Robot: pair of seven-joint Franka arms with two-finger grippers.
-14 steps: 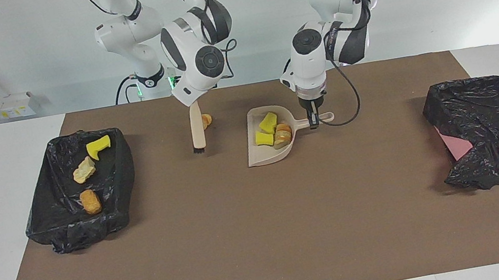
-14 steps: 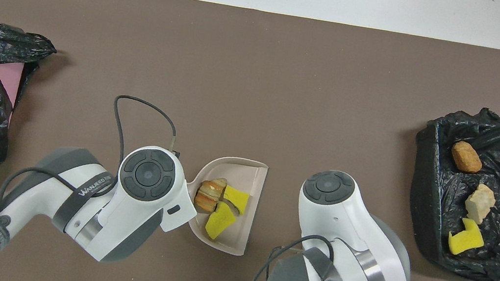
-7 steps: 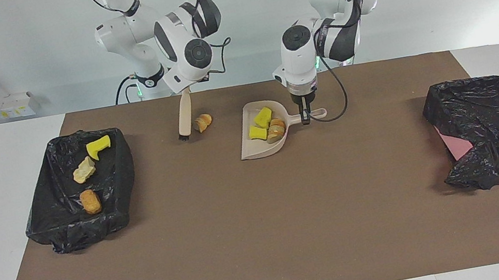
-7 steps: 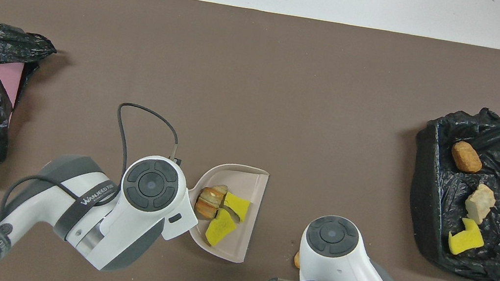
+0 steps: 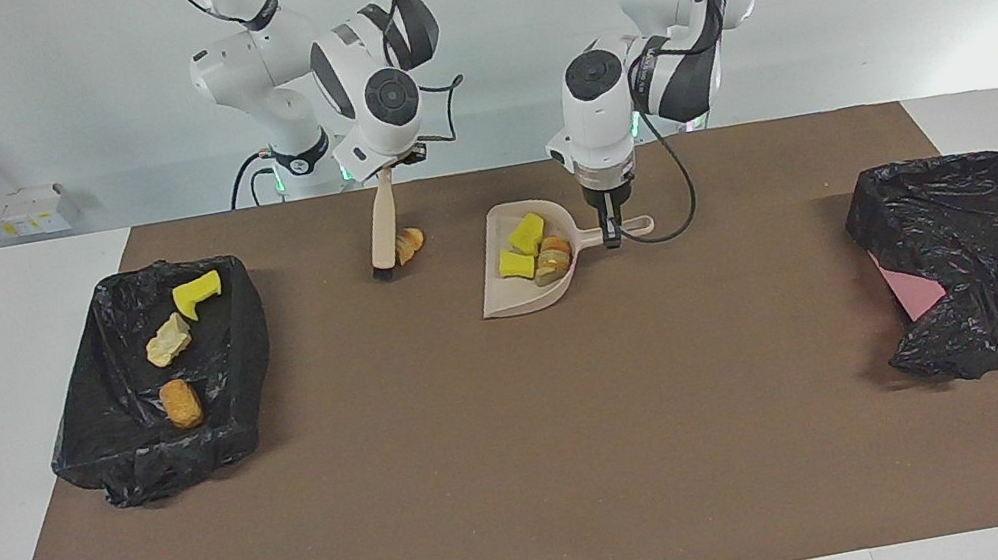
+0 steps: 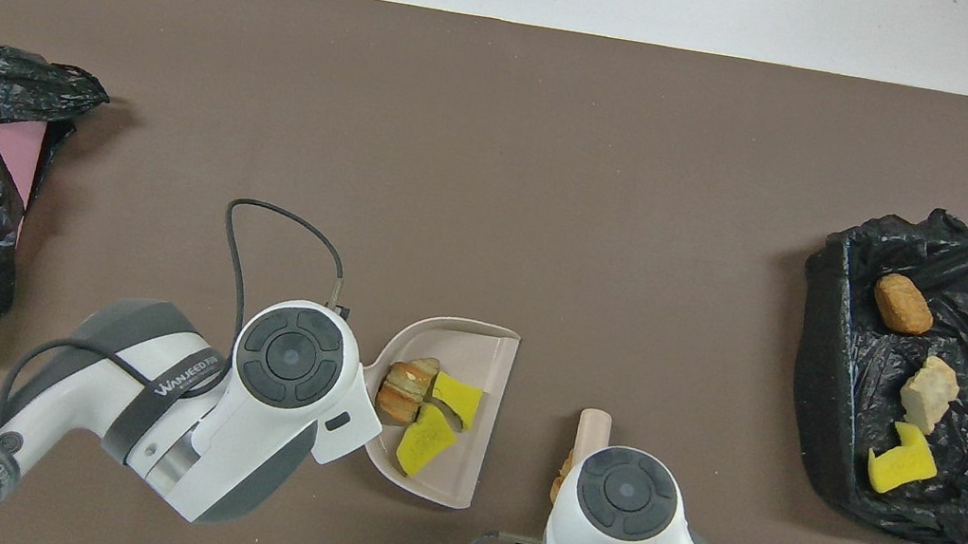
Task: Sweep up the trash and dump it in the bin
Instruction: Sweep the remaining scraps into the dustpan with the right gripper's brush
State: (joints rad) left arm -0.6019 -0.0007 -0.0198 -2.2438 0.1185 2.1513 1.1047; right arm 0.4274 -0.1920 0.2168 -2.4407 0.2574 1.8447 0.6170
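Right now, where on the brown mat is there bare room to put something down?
The widest bare patch lies farther from the robots than the dustpan, between the two black-lined bins. A smaller one lies between the dustpan and the covered bin. Near the robots it is crowded: brush, bread scrap, both grippers.
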